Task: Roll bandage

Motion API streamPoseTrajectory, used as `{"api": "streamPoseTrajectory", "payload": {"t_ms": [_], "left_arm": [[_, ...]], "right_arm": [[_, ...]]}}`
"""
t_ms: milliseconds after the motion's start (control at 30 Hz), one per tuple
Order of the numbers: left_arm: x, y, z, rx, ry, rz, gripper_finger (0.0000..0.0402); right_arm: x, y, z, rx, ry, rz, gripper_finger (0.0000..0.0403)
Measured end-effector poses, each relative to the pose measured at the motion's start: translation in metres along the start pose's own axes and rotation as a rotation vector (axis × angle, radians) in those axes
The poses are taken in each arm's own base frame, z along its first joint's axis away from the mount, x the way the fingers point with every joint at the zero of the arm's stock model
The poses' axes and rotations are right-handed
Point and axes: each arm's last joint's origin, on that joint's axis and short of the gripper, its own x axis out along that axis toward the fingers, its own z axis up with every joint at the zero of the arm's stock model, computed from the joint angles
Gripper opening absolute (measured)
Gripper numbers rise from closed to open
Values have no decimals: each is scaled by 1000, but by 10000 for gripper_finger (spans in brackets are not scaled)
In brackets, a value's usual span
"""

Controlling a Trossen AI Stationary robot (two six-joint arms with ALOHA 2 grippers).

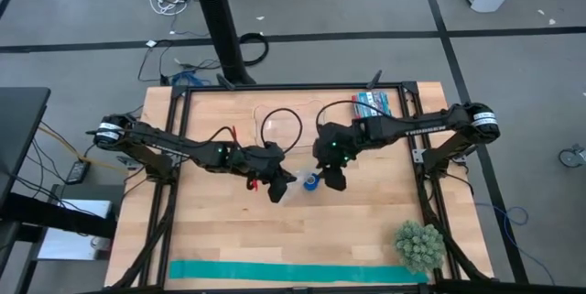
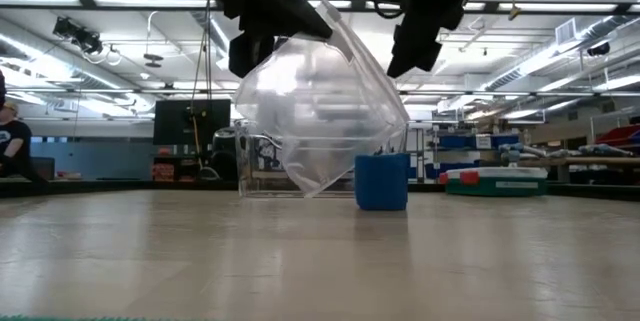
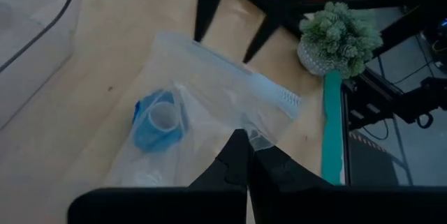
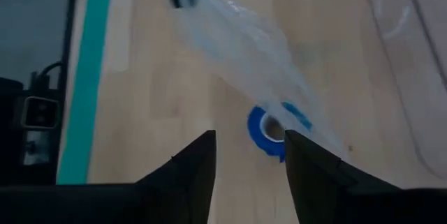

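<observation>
Here the left tool pinches a clear bag, right tool open.

Bandage beside bag

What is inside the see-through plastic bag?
Hard to say. The left gripper holds the clear bag up, shut on its edge. The rolled blue bandage stands upright on the table at the bag's bottom; inside or just beside it, I cannot tell.

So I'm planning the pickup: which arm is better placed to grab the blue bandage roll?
Right, probably. The right gripper hangs open just above the bandage roll, which stands on the table. The left gripper is shut on the clear plastic bag.
</observation>
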Motion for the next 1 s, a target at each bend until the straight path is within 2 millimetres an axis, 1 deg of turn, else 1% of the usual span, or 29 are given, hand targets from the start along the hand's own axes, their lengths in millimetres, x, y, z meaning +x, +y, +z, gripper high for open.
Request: {"api": "streamPoseTrajectory", "payload": {"t_ms": [133, 367, 567, 633, 833, 900, 1000], "left_arm": [[0, 0, -1, 0, 8, 5, 3], [0, 0, -1, -3, 7, 5, 3], [0, 0, 1, -5, -25, 13, 3], [0, -1, 2, -6, -30, 11, 3], [0, -1, 2, -7, -39, 6, 3], [0, -1, 2, -6, -39, 9, 3], [0, 0, 1, -4, -29, 18, 3]], "right_arm": [[-3, 0, 5, 4, -21, 0, 170], [-2, 2, 11, -52, -81, 16, 193], [-2, 5, 19, -135, -162, 35, 197], [4, 4, 21, -146, -178, 38, 195], [28, -2, 18, -131, -109, 41, 195], [38, -3, 19, -146, -108, 81, 194], [42, 0, 24, -159, -150, 172, 189]]}}
